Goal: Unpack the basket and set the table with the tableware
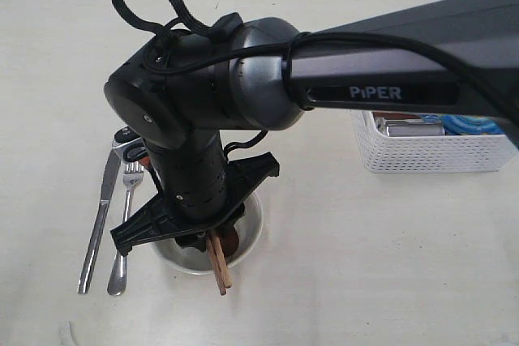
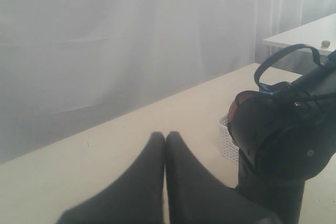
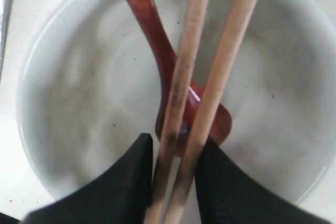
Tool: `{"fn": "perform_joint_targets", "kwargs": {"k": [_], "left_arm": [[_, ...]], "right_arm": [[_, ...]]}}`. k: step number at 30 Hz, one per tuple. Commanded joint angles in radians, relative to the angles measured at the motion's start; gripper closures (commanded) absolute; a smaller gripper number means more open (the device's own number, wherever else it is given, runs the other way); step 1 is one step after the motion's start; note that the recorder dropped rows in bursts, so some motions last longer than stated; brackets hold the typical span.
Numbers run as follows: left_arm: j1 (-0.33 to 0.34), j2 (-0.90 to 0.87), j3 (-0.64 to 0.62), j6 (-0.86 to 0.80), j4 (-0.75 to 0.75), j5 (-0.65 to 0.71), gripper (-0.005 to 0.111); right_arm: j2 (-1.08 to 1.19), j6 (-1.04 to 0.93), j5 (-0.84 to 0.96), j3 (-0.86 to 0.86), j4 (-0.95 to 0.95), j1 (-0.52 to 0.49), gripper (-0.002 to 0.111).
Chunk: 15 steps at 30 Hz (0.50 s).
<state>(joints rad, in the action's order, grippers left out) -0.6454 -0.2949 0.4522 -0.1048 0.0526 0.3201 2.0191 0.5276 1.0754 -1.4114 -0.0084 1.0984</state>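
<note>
– Two chopsticks (image 3: pixel 181 77) lie across the white bowl (image 3: pixel 58 77), their middle parts crossing over the dark red spoon (image 3: pixel 152 35) that rests inside it. The bowl stands on the table (image 1: pixel 365 265).

– And the right end effector (image 3: pixel 176 142)?

– Its dark fingers press in on both sticks from either side, so I read it as clenched on the pair, well in from their ends.

– How will they handle?

– Light and stiff, I'd judge, but thin and smooth. Even pinched away from the ends they could scissor apart or swing. A hold with both sticks parallel would carry them more surely. The spoon touches them, so a lift may nudge it.

– The bowl itself?

– It looks hard and likely breakable, so a straight pull upward seems wiser than levering against its rim.

– Room around it?

– A knife (image 1: pixel 99 216) and fork (image 1: pixel 126 224) lie side by side just beside the bowl, on the left in the exterior view. The basket (image 1: pixel 422 155) sits well apart to the right, with a blue bag (image 1: pixel 474 126) in it. Between bowl and basket the table is bare, and the near side looks open too. The table edges are well away.

– The left end effector (image 2: pixel 165 135)?

– Clenched, grasping nothing, up over the table off to the side.
</note>
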Motion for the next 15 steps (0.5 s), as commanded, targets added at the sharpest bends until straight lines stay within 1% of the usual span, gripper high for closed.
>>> {"fn": "perform_joint_targets", "kwargs": {"k": [1,15], "left_arm": [[0.004,0.003,-0.004,0.004,0.004,-0.002,0.107],[0.004,0.003,-0.004,0.004,0.004,-0.002,0.107]], "right_arm": [[-0.004,-0.004,0.006,-0.005,0.000,0.000,0.082],[-0.004,0.004,0.014,-0.005,0.008,0.000,0.082]]}}
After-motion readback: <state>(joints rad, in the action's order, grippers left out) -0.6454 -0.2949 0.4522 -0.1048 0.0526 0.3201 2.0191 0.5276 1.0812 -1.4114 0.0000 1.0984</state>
